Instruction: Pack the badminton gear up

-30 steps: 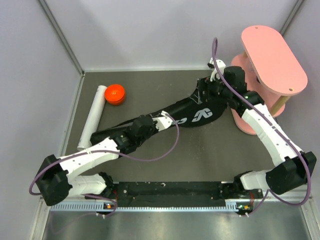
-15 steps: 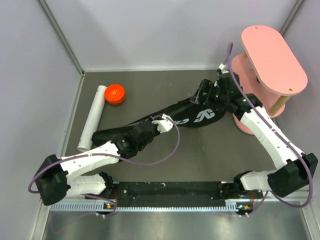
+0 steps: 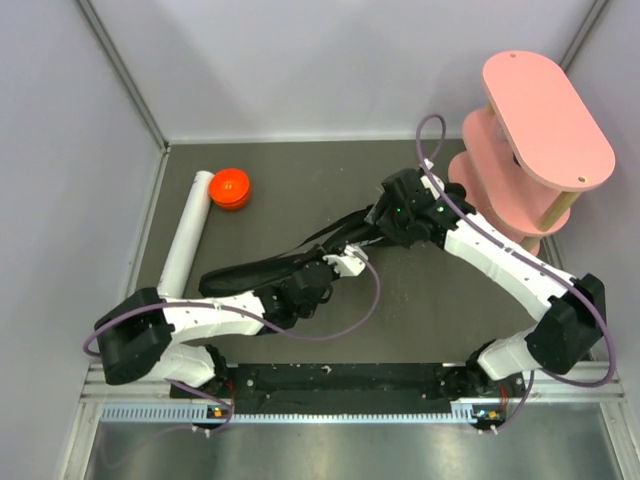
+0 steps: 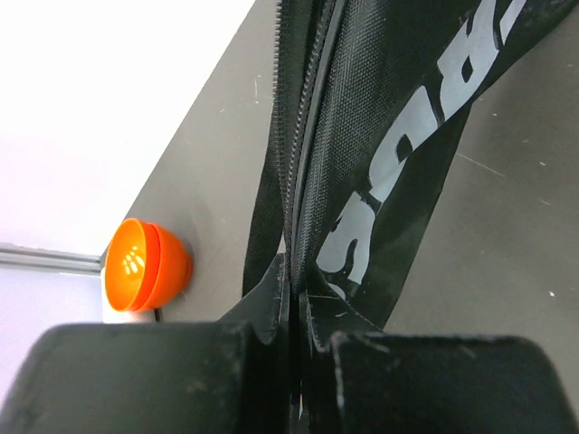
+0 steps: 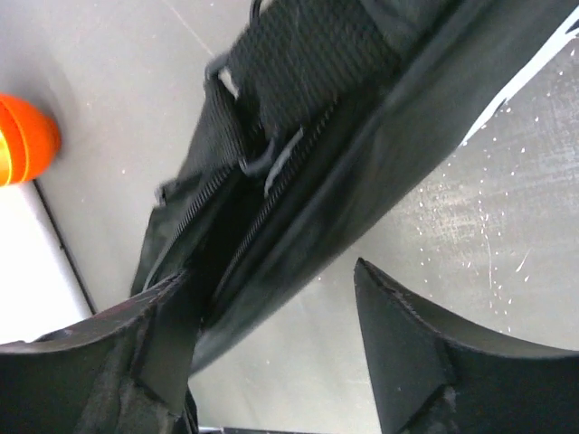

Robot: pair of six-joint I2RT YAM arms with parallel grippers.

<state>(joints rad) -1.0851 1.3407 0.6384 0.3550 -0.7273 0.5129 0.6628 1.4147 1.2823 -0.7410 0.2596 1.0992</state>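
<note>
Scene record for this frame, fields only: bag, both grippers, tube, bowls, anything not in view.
bag: black, lettered, lying diagonally mid-scene
left gripper: shut on bag edge
right gripper: open, bag's far end between its fingers
tube: white, far left
bowls: orange, stacked, beside tube's far end
shelf: pink, far right
rackets, shuttlecocks: not visible

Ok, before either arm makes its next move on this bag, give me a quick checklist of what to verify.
1. Left gripper holding the black fabric racket bag: ok, jaws shut on its edge by the zip.
2. Right gripper holding the bag: not ok, jaws open at the bag's edge.
3. Orange bowls clear of the bag: ok, they sit beside the long white tube.
4. Rackets and shuttlecocks inside the bag: cannot tell, none visible.
</note>
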